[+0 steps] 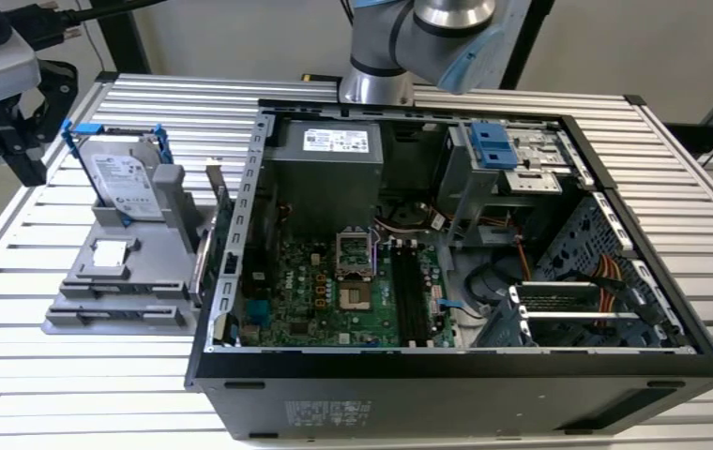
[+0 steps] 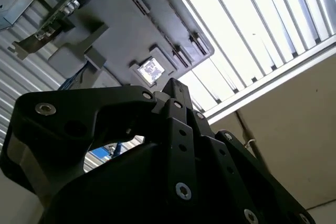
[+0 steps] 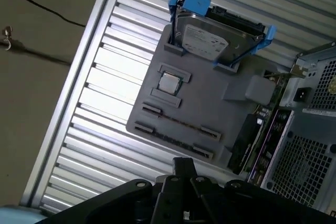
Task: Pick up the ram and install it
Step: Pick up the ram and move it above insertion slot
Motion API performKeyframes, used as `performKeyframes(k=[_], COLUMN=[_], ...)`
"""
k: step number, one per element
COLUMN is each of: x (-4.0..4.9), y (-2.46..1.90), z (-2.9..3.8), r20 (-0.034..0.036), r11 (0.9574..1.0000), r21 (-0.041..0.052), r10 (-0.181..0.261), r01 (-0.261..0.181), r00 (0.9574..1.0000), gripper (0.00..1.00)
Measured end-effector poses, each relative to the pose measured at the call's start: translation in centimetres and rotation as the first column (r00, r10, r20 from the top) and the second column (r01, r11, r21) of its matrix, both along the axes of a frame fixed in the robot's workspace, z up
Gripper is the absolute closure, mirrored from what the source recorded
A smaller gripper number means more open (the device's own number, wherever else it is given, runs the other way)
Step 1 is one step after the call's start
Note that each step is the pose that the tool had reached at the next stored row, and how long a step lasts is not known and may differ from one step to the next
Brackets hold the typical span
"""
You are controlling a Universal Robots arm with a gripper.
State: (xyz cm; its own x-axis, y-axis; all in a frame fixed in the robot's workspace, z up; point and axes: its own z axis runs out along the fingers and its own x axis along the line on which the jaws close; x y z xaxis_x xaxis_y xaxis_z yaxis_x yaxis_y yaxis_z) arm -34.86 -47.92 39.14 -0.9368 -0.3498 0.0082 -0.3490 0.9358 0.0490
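Observation:
My gripper [image 1: 29, 167] hangs above the table's far corner on the exterior view's left, away from the open computer case [image 1: 457, 366]. Its fingers [image 3: 182, 163] are shut together and hold nothing. Below it lies a grey parts holder [image 3: 210, 103]. A thin dark strip [image 3: 178, 122] in one of the holder's long slots looks like the ram seen edge-on. The motherboard [image 1: 331, 291] lies flat inside the case, with black memory slots [image 1: 412, 292] beside the processor socket. In the second wrist view the fingertips [image 2: 173, 85] point at the holder [image 2: 105, 30].
A hard drive in a blue frame [image 1: 119, 173] stands upright at the holder's far end. A small square chip [image 3: 169, 83] sits in a recess. A green expansion card [image 3: 262, 129] stands between holder and case. The slatted table's edge [image 3: 68, 108] runs close by.

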Motion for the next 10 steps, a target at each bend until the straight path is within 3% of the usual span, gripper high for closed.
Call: performKeyframes(k=[10], x=[0.00], y=[0.00], z=[0.00], r20=[0.0000], r11=[0.9990], r21=[0.0000], r10=[0.045], r01=[-0.045], r00=[0.9990], gripper=[1.00])
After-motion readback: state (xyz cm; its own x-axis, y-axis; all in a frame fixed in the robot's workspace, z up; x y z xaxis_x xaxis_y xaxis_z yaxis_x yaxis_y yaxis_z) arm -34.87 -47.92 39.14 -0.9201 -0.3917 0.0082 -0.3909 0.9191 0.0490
